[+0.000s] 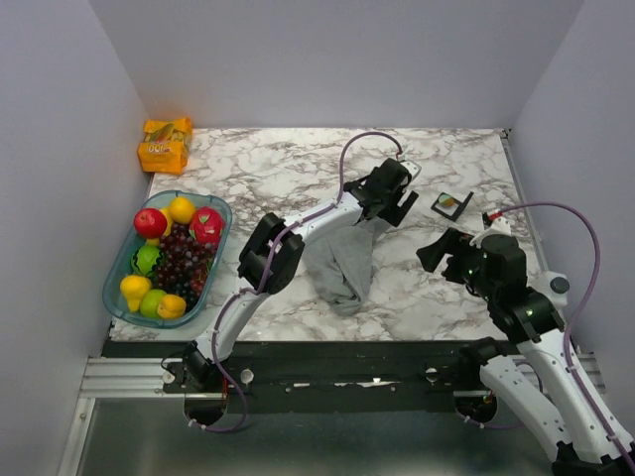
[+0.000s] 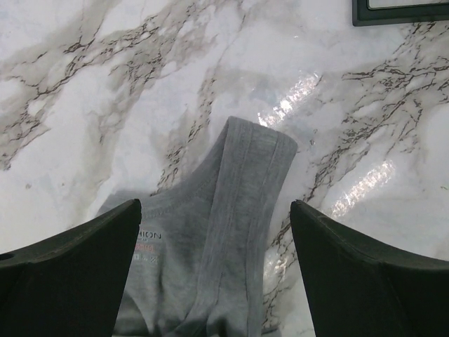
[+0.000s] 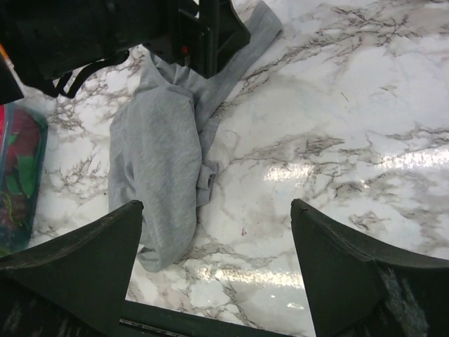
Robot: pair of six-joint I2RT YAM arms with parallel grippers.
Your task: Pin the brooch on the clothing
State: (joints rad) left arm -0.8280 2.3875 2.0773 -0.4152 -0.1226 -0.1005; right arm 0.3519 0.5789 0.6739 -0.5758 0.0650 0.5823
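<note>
The clothing is a light-grey tank top lying bunched in the middle of the marble table. My left gripper hangs open just over its far end. In the left wrist view a folded strap of the clothing lies between the spread fingers, which are not touching it. The brooch sits on its black square card to the right of the left gripper. Only the card's edge shows in the left wrist view. My right gripper is open above bare marble, right of the clothing.
A blue basket full of fruit stands at the left. An orange packet lies at the far left corner. White walls close the table on three sides. The left arm crosses the top of the right wrist view.
</note>
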